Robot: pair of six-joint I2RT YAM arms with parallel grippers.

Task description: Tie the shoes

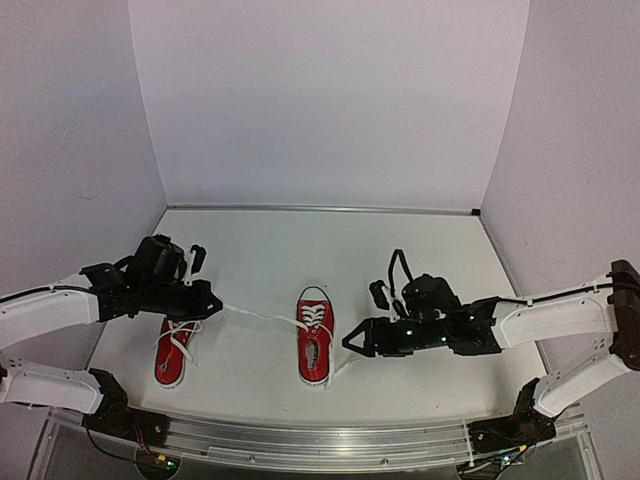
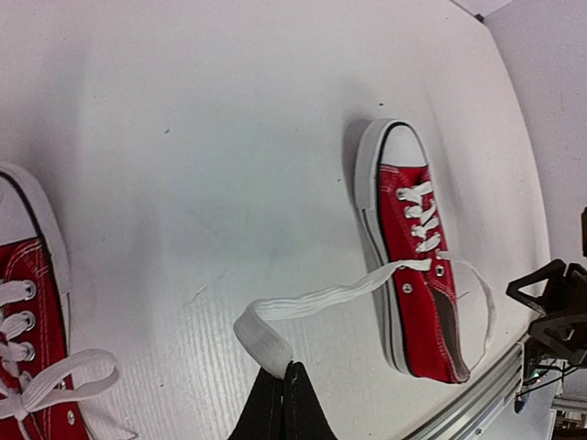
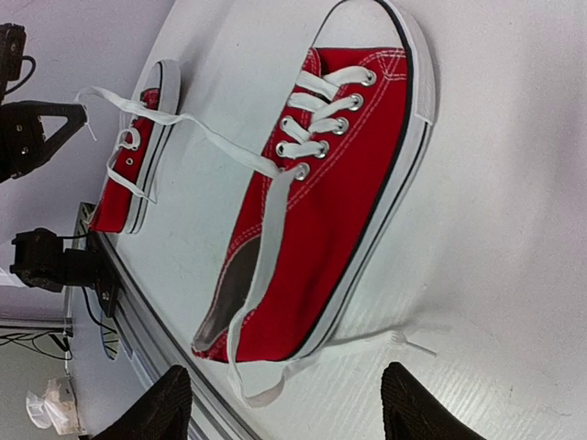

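Note:
Two red sneakers with white laces and soles lie on the white table. The middle shoe (image 1: 315, 337) is untied; it also shows in the left wrist view (image 2: 415, 261) and the right wrist view (image 3: 316, 206). The left shoe (image 1: 173, 351) lies under my left arm. My left gripper (image 1: 212, 300) is shut on one white lace (image 2: 312, 301) of the middle shoe and holds it stretched out to the left. My right gripper (image 1: 352, 341) is open just right of the middle shoe's heel. The shoe's other lace (image 3: 275, 371) lies slack on the table between its fingers.
An aluminium rail (image 1: 320, 440) runs along the table's near edge, close to both shoes' heels. White walls (image 1: 330, 100) close in the back and sides. The left shoe's laces (image 2: 55, 380) are in a loose bow.

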